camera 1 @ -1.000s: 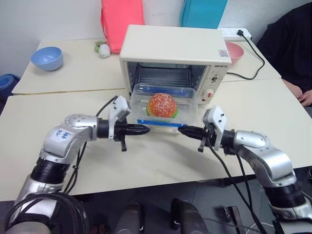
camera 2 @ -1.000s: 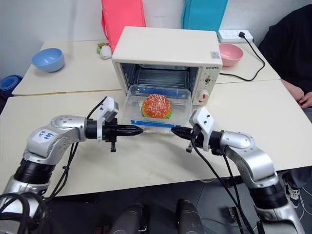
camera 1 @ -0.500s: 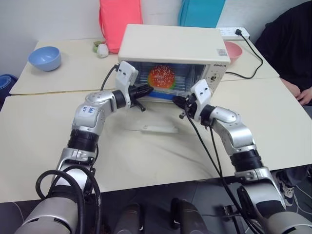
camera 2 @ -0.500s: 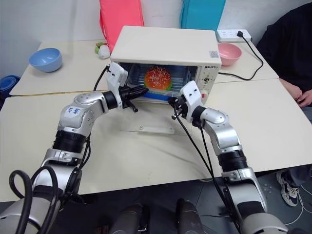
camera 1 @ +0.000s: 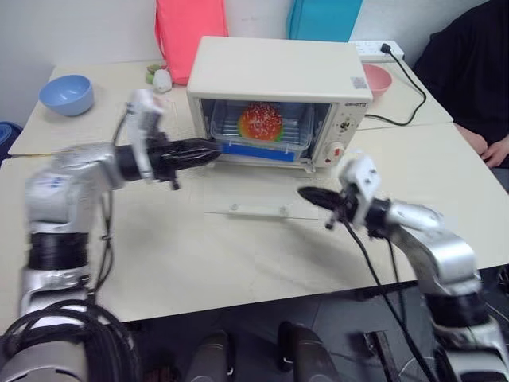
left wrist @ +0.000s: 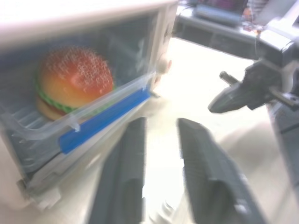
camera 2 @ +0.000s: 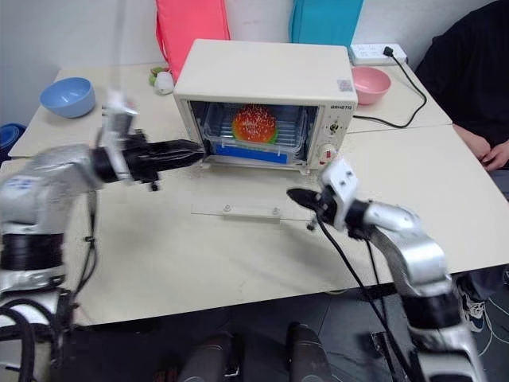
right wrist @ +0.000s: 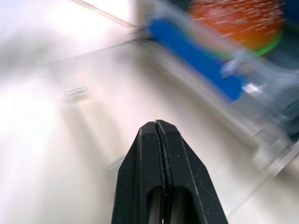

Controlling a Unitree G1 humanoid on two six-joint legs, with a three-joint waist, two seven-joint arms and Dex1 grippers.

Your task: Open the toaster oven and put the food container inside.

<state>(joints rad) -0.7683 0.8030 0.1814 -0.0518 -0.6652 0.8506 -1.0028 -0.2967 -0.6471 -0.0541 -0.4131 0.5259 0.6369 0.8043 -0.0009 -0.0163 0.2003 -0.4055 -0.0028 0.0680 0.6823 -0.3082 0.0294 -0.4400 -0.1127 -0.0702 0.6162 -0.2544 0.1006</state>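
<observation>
The cream-white toaster oven stands open, its glass door lying flat on the table in front of it. Inside on the rack sits the food container, a clear box with a blue clip strip and a sesame-bun burger in it. My left gripper hovers level just left of the oven's mouth, fingers parted with nothing between them. My right gripper is shut and empty, low over the table to the right of the lowered door; its closed tips point toward the container.
A blue bowl sits at the far left, a pink bowl behind the oven's right side. Pink and teal bags stand behind. A black cord runs to a power strip. A person sits at right.
The container, pushed by both closed grippers from the door into the oven, now rests there. Both arms have drawn back from it. The left gripper has opened.
</observation>
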